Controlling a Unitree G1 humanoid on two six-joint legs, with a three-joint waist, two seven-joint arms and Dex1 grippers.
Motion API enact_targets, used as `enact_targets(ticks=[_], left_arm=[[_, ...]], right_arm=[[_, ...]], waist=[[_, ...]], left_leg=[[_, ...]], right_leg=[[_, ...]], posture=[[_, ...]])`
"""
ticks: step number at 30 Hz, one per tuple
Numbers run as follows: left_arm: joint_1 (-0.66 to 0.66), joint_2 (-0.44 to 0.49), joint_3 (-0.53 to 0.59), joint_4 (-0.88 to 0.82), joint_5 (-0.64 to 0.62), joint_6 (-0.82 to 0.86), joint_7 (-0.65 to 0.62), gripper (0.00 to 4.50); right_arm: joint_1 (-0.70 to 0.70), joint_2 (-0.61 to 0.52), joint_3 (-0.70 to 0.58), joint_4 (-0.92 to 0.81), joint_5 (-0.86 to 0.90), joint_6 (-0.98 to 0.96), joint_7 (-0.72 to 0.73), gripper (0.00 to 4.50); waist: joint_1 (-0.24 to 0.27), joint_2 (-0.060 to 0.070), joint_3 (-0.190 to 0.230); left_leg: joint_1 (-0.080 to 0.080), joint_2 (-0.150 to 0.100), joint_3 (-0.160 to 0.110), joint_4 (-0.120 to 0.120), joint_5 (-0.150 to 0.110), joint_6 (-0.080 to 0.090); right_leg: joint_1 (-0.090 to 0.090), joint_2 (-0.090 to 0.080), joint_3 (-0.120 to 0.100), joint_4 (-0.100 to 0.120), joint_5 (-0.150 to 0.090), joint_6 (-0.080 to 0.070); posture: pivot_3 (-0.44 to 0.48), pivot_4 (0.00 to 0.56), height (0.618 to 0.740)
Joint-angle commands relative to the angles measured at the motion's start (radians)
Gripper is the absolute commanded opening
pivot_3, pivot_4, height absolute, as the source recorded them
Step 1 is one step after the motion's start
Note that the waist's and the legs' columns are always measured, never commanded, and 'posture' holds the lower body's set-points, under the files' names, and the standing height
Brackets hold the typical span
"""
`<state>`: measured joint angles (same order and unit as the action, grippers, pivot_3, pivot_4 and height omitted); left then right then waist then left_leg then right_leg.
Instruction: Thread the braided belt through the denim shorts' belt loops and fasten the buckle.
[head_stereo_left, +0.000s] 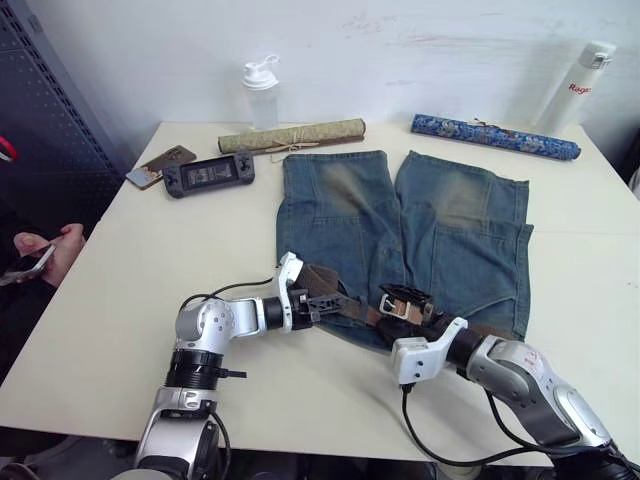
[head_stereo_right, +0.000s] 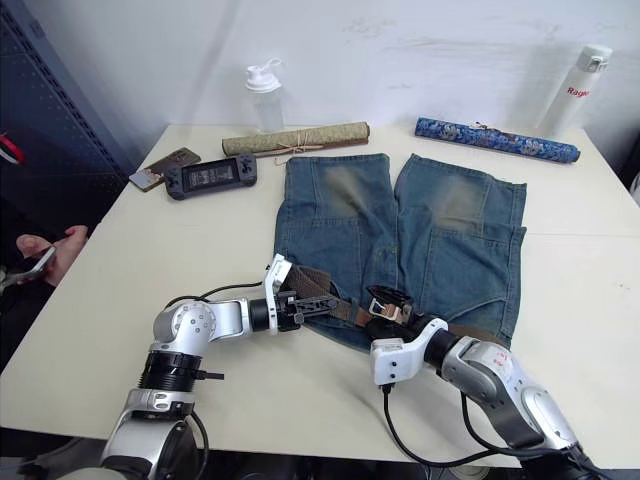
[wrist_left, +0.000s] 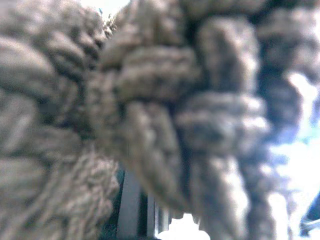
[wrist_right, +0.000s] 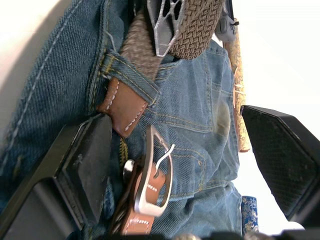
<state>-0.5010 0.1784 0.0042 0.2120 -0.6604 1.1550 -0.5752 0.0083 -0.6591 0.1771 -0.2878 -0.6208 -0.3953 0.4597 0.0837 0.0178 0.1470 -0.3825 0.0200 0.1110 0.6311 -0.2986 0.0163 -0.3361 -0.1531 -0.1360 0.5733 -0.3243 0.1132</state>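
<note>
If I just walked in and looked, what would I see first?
First the big denim shorts spread flat in the middle of the white table. Next, at the waistband on the robot's side, the left pincer grips the braided belt, and the open right pincer sits around the silver buckle.

A broad cream-white rectangular table (head_stereo_left: 130, 290) with a smooth matte top stands against a pale grey-white plastered wall (head_stereo_left: 400, 50), whose surface shows faint scuffs and smudges. Soft, even light falls across the tabletop without hard shadows. To the left of the table rises a dark blue-grey perforated metal panel (head_stereo_left: 45, 100), set at an angle to the wall. Below the panel, beside the table's left edge, a person in dark clothing holds a phone.
</note>
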Motion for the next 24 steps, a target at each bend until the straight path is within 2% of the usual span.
enact_targets(ticks=[1, 5, 14, 24], left_arm=[[0.085, -0.029, -0.193, 0.146, 0.104, 0.045, -0.004, 0.0], [0.088, -0.025, -0.204, 0.148, 0.117, 0.026, -0.036, 0.0], [0.091, -0.021, -0.221, 0.142, 0.13, 0.021, -0.069, 0.0], [0.096, -0.02, -0.227, 0.135, 0.131, 0.025, -0.075, 0.0]], right_arm=[[0.022, -0.007, -0.001, -0.094, 0.073, -0.051, 0.005, 4.39], [0.059, -0.037, -0.026, -0.125, 0.121, -0.066, 0.024, 4.39], [0.108, -0.048, -0.046, -0.142, 0.093, -0.068, 0.015, 4.39], [0.071, -0.026, -0.039, -0.087, 0.022, -0.034, -0.016, 4.39]], waist=[[0.003, 0.0, 0.0], [0.015, 0.001, -0.001], [0.04, 0.002, -0.001], [0.043, 0.002, -0.001]], left_leg=[[0.0, 0.0, 0.0, -0.001, 0.0, 0.0], [0.0, 0.0, -0.001, -0.001, 0.001, 0.0], [-0.003, -0.001, 0.0, -0.002, 0.001, 0.003], [-0.003, -0.001, 0.0, -0.002, 0.0, 0.005]], right_leg=[[0.0, 0.0, 0.0, 0.0, 0.0, 0.0], [-0.001, 0.0, -0.001, 0.0, 0.0, 0.001], [-0.001, -0.001, -0.002, -0.006, 0.001, 0.002], [-0.001, -0.001, -0.002, -0.007, 0.0, 0.001]], posture=[[0.0, 0.15, 0.717], [0.0, 0.15, 0.717], [0.0, 0.15, 0.717], [0.0, 0.15, 0.717]])
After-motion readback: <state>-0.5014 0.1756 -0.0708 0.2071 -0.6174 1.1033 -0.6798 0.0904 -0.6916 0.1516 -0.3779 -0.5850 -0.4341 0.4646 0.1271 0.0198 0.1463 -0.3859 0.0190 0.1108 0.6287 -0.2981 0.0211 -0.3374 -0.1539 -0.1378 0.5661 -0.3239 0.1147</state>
